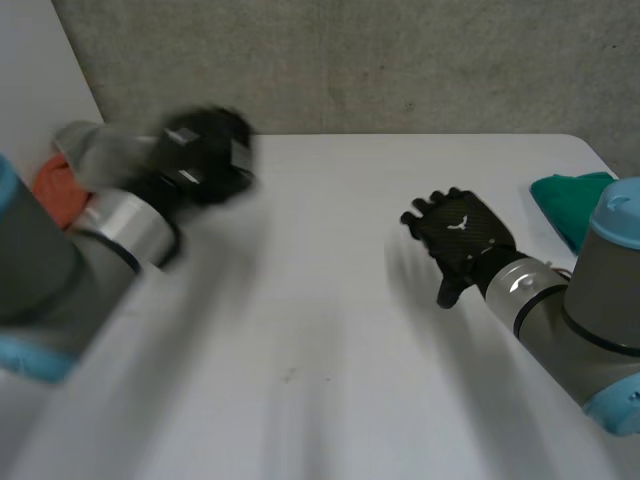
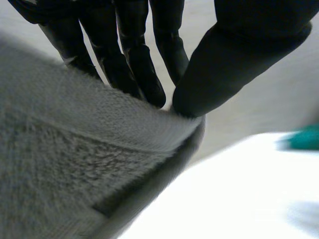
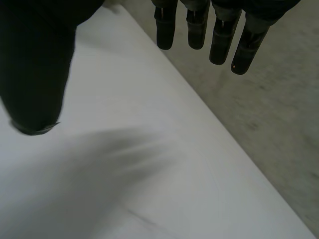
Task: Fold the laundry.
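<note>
L hand [image 1: 205, 155] is near the far-left corner of the tabletop [image 1: 330, 340], pinching a grey towel [image 2: 75, 164]. Its thumb [image 2: 224, 64] presses against the fingers [image 2: 134, 69] w/ the towel's banded edge caught between them. The towel hangs from that pinch toward the left edge; can't tell if any of it touches the tabletop.

R hand [image 1: 465, 235] hovers over the right half of the tabletop, nearer the far edge. Fingers are straight, set apart from the thumb, holding nothing, w/ bare tabletop under the palm.

Other laundry: an orange cloth [image 1: 55, 195] is bunched at the left edge, just beside the L arm [image 1: 60, 270]. A teal cloth [image 1: 570, 200] is bunched at the right edge, beside the R arm [image 1: 600, 300]. Neither looks folded.

Progress, as I judge it: v. early. No folded item on the tabletop, the middle is bare, nothing spread flat. The grey towel is in hand but not yet laid out. Left to do: get it to the middle, flatten it, R hand takes a second corner or edge, fold, set aside. Then prob. the same for orange & teal. So approx. one pick done, all folds outstanding.
</note>
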`<control>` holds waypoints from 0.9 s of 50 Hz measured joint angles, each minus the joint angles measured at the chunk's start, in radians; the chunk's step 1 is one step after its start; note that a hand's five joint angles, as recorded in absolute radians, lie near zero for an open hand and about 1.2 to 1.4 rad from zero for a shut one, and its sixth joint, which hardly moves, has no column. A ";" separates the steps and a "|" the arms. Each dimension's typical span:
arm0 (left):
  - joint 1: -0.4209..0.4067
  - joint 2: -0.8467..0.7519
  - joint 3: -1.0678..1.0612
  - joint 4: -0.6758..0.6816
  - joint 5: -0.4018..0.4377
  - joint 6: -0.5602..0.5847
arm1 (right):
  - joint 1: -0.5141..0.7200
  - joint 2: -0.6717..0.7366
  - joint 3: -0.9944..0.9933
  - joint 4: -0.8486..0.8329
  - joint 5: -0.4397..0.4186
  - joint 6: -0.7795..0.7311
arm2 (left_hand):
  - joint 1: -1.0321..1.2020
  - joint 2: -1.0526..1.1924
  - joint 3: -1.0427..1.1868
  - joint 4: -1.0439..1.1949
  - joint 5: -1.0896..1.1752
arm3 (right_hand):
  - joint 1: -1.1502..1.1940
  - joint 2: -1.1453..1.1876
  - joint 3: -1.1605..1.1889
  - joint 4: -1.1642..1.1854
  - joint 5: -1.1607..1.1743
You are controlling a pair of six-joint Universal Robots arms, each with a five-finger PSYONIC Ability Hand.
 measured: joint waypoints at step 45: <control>0.247 -0.467 0.334 -0.114 -0.052 0.554 | 0.202 0.157 -0.102 0.182 0.037 0.300 | -0.940 -0.992 -0.999 -1.000 -0.959 | 0.000 0.000 0.000 0.000 0.000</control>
